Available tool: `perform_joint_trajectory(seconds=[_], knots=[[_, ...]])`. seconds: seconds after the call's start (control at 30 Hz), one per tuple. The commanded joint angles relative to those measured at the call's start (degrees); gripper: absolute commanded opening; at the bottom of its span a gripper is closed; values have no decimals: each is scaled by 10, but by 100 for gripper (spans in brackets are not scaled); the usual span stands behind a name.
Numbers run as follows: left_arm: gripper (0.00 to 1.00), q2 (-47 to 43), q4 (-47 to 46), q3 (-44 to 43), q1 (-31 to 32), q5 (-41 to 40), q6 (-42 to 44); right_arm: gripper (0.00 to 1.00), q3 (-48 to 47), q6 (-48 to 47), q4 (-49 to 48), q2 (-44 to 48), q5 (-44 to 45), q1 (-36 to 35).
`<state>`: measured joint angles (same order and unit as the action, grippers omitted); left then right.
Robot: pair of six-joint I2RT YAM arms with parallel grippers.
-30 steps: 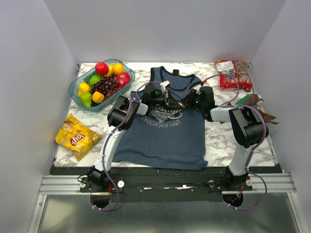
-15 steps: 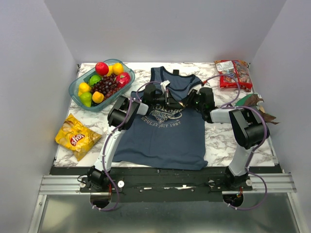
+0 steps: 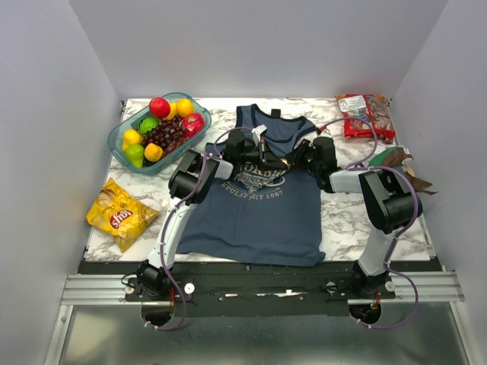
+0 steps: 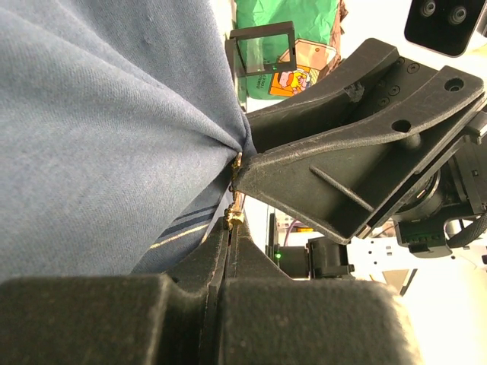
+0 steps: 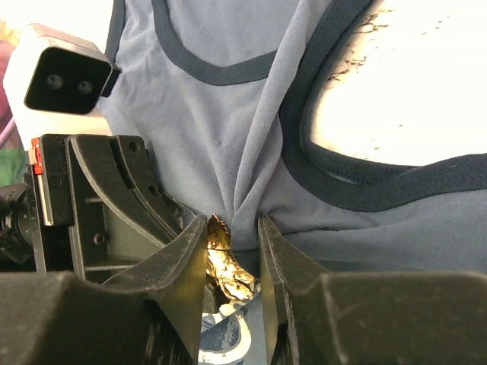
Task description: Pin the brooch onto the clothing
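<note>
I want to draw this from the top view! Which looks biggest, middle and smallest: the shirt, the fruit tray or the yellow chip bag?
1. shirt, biggest by far
2. fruit tray
3. chip bag, smallest

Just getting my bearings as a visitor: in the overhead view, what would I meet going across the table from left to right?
Fruit tray → slate-blue tank top → red snack packet.
</note>
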<state>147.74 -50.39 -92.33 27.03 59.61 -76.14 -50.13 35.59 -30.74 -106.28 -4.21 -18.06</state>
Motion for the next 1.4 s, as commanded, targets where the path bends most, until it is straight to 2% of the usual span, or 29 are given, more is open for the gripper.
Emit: perform_joint_trajectory(seconds=[0.0, 0.13, 0.33, 1.0, 1.37], knots=[[0, -22, 12, -17, 7, -6, 11, 39, 9, 0, -6, 11, 25, -4], [0, -20, 24, -15, 5, -8, 15, 45, 9, 2, -6, 10, 27, -5], [0, -18, 24, -16, 5, -8, 16, 47, 7, 3, -6, 9, 28, -4], [0, -29, -7, -22, 3, -2, -9, 46, 7, 11, 5, 12, 39, -5], [0, -45, -35, -7, 14, 2, -25, 47, 13, 14, 4, 18, 78, -11]])
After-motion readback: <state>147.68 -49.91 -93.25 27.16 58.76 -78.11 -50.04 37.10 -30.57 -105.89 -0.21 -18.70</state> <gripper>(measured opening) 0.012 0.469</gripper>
